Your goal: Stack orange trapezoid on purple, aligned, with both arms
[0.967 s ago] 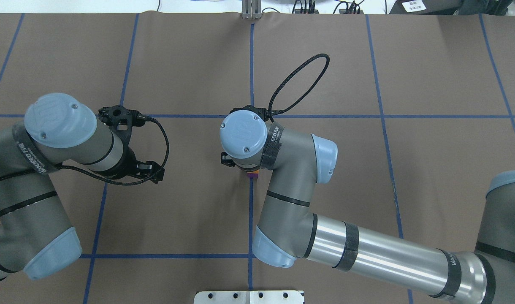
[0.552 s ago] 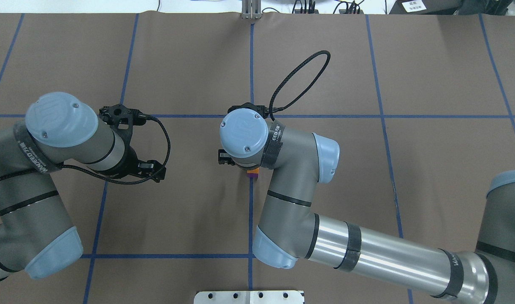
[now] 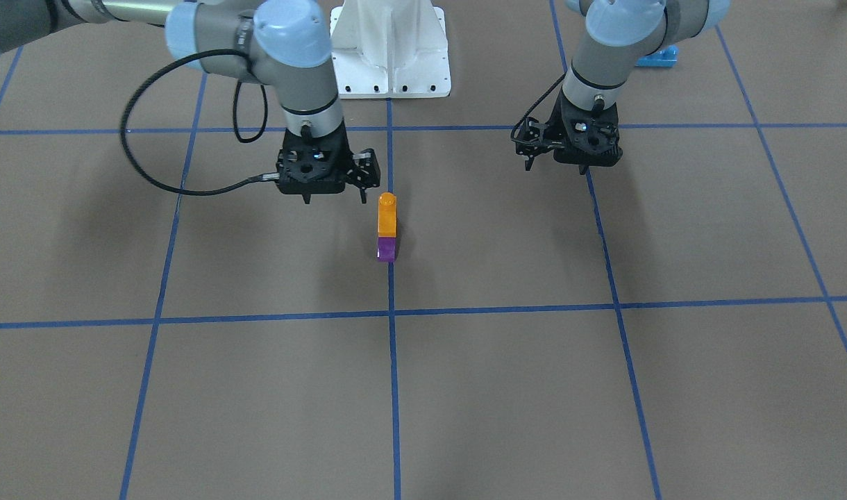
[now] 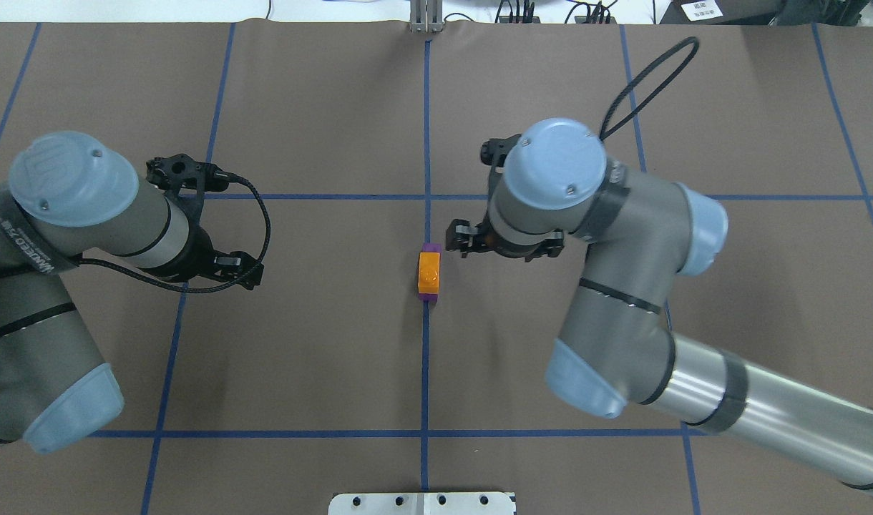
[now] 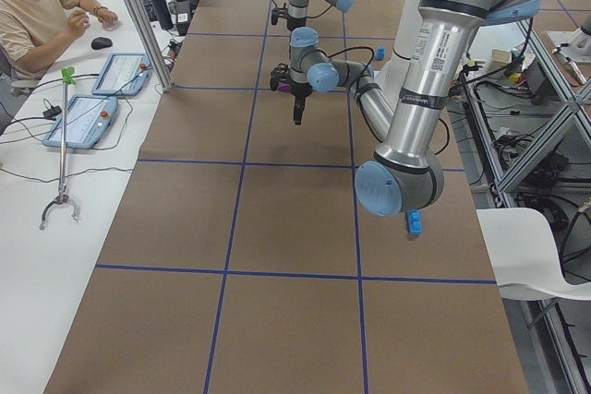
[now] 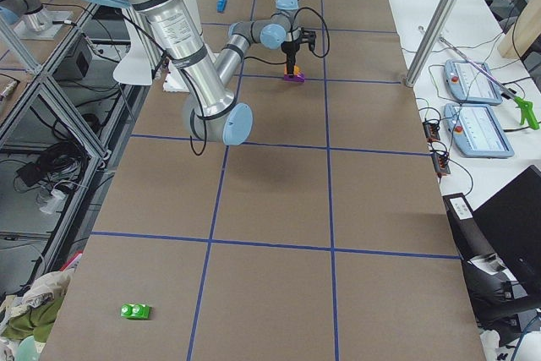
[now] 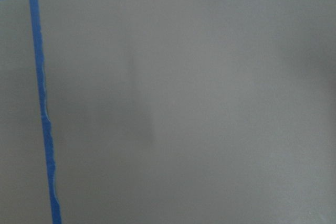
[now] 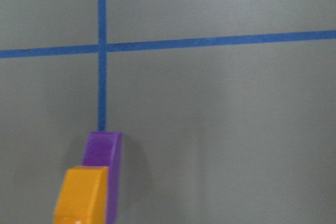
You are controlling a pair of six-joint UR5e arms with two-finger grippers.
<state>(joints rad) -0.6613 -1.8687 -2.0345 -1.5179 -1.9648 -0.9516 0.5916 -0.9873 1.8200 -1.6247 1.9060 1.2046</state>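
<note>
Uncovered at last: a second ago the right arm's wrist hung right over the bricks and hid all but a sliver, and it has since swung off to its own side. The orange trapezoid (image 4: 428, 273) is in plain sight, sitting on the purple (image 3: 387, 248), stud up; nothing is gripping either brick.

The stack stands on the blue tape line (image 4: 425, 357) near the middle of the table (image 4: 322, 343). From across the table the orange sits squarely over the purple with flush sides; from overhead a thin edge of purple peeks out at both ends, which could just be the camera angle. I can't tell whether the slopes match.

The right gripper (image 3: 334, 198) hangs just beside the stack, not touching it; its fingers are spread apart and empty. The right wrist view shows both bricks at its lower edge, purple poking out beyond orange. The left gripper (image 3: 557, 167) is well apart on the other side; its fingers look parted too, with nothing between them, and its wrist camera sees only bare table and tape.

My read is that the placing is done and the release made; what's left is for both arms to pull back without brushing that small tower.
</note>
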